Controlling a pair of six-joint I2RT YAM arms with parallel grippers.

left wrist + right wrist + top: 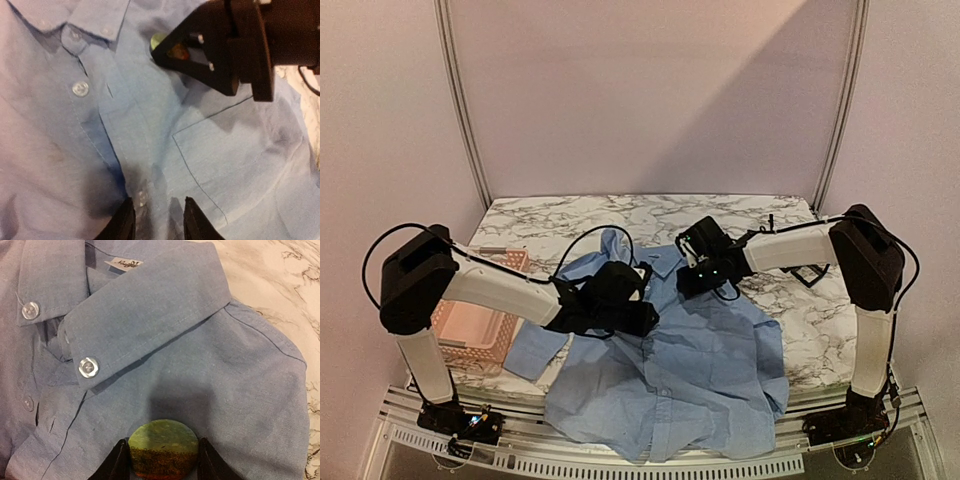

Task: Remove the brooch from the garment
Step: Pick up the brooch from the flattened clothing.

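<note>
The garment (690,370), a light blue shirt, lies spread on the marble table, collar (145,305) at the far end. The brooch (163,447) is a round green and orange disc on the shirt just below the collar. My right gripper (162,442) has a finger touching each side of the disc; in the right wrist view the brooch (176,50) shows between those black fingers. In the top view the right gripper (695,278) covers it. My left gripper (159,200) stands open, fingertips down on the shirt front beside a button (141,196), near the chest pocket (225,150). From above, the left gripper (645,318) is left of the right one.
A pink plastic basket (470,330) stands at the table's left edge, under the left arm. The marble table top (570,215) shows bare behind the shirt. A black cable (810,275) lies by the right arm. The shirt's hem hangs over the near edge.
</note>
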